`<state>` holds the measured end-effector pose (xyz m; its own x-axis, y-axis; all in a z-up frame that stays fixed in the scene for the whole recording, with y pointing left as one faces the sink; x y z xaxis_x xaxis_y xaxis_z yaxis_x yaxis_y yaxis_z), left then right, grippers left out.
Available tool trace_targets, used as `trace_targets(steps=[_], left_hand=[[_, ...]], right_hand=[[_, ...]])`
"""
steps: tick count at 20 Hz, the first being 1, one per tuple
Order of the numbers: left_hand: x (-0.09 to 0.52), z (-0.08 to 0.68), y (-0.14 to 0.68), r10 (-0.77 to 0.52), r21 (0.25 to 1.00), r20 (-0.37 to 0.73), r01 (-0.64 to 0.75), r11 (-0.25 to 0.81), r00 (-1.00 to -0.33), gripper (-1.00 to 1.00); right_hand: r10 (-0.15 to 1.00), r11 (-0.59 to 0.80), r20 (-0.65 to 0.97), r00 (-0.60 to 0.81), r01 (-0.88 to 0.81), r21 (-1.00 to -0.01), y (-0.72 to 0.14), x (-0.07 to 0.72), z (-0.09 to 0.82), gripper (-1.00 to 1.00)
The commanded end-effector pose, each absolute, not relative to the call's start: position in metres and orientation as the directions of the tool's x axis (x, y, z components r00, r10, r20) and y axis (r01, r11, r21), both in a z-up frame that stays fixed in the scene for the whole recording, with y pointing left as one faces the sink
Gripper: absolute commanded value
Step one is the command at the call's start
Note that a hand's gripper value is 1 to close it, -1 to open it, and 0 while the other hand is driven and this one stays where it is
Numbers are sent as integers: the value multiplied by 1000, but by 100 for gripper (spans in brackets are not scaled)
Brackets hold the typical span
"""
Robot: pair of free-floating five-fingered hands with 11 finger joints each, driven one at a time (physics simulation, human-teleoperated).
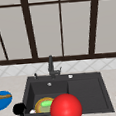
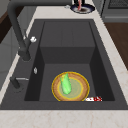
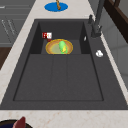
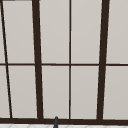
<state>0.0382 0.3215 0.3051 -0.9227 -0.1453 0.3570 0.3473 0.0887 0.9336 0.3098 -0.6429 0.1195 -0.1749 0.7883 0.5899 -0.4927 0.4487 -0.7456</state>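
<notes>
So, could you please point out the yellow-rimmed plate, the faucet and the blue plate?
yellow-rimmed plate [image 2: 79, 88], left side view, bare inner surface.
faucet [image 1: 51, 66], front view, upright stem.
blue plate [image 3: 51, 6], right side view, bare blue surface.

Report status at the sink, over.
Left hand at black sink's front-left corner. Round brown-rimmed plate with green vegetable lies in basin, nearby. Big red ball blocks plate's right side in front view.

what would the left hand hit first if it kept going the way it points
Unclear: the left hand hangs at the sink's front left corner, heading hard to read. If into the basin, likely the small white thing beside the plate.
</notes>
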Motion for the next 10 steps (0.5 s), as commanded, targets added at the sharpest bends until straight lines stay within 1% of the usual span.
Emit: trace_targets(steps=[1, 4, 5, 10], left_hand=[[38, 305, 321, -145, 934, 357, 347, 89, -923, 0], [38, 305, 321, -145, 934, 357, 347, 89, -923, 0], [38, 305, 321, -145, 934, 357, 347, 89, -923, 0], [38, 305, 321, -145, 934, 357, 347, 89, -923, 0]], right_hand=[[807, 461, 571, -152, -442, -769, -625, 315, 142, 100], [813, 462, 568, -128, -453, -762, -609, 314, 148, 100], [820, 443, 557, -134, -467, -765, -602, 319, 148, 100], [820, 443, 558, -129, -474, -761, -572, 328, 159, 100]])
